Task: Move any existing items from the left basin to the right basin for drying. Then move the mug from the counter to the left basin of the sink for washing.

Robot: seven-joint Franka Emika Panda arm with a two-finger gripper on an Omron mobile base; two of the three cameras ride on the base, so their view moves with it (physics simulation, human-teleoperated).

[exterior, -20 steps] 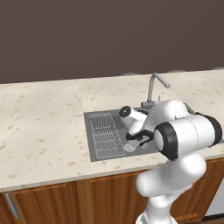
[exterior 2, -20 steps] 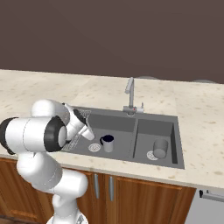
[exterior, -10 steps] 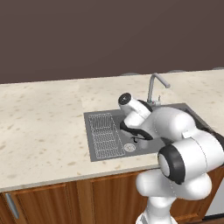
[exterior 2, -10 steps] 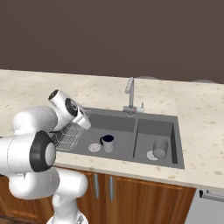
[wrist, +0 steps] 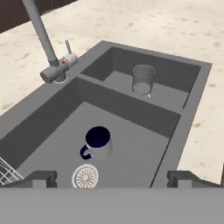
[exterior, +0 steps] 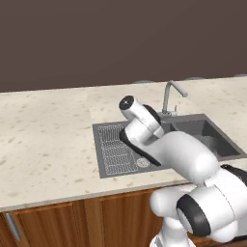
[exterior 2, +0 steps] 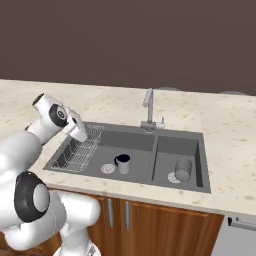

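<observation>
The gripper (wrist: 111,177) hangs above the left basin (wrist: 144,151) of the sink (exterior 2: 200,186) with its jaws spread as wide as they go and nothing between them. The handled mug (wrist: 99,142) stands upright on the basin floor just ahead of the fingertips (wrist: 41,177), a little toward the left jaw, its dark navy inside facing up and its handle turned toward the left jaw. The round metal drain (wrist: 85,176) lies between the mug and the jaws, touching neither. The wire grid rack (wrist: 8,173) sits off beyond the left jaw. Farther ahead, past the dividing wall and toward the right jaw, the plain grey cup (wrist: 143,79) stands upright in the right basin (wrist: 170,70). The faucet (wrist: 43,39) rises far ahead on the left-jaw side.

Judging by how things lie, both moves look complete: cup in the narrow basin, mug in the wide one. The step in hand appears to be clearing away from the sink. To do that well, the hand should rise straight away from the mug with the jaws kept wide, so neither finger clips the rim or hooks the handle. It should also avoid swinging toward the faucet neck or dragging low across the rack and the beige counter (exterior 2: 227,125) edge.
</observation>
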